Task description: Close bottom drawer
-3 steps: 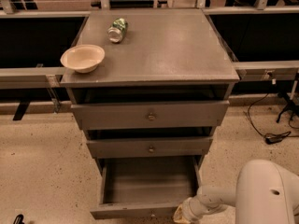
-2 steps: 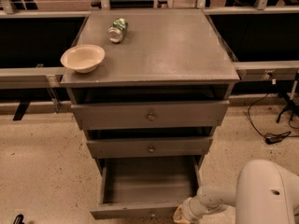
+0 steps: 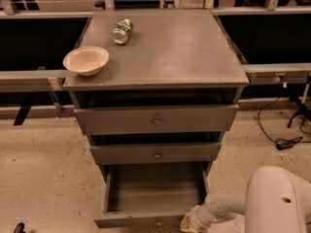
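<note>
I see bottom drawer (image 3: 154,193) pulled out, lower centre of frame. Tool (image 3: 190,222) by its front right corner, state unclear to me. Bowl (image 3: 86,60) on surface (image 3: 175,47), upper left.

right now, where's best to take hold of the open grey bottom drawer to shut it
Likely best: press the slim front panel of the grey bottom drawer from the front: it stands pulled out, panel facing outward. The gripper sits at that panel's right end.

Speckled beige floor (image 3: 39,169), grey metal rails (image 3: 29,75), black cable (image 3: 286,142) at right.
</note>
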`<action>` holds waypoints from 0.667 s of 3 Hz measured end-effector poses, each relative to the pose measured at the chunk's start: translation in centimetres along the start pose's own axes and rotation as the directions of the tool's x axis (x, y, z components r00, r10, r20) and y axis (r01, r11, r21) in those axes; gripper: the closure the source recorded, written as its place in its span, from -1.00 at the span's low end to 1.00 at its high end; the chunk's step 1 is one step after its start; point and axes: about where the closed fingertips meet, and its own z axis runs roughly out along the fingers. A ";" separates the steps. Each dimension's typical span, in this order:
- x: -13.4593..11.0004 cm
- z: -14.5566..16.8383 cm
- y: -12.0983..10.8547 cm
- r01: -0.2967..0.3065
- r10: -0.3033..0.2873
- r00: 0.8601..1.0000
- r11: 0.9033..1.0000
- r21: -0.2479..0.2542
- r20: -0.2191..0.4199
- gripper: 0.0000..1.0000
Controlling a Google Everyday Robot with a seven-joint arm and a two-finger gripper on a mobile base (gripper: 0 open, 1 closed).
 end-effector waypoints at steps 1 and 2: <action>0.0 0.0 0.0 0.000 0.000 1.000 1.000 0.000 0.000 -0.75; 0.0 0.0 0.0 0.000 0.000 1.000 1.000 0.000 0.000 -1.00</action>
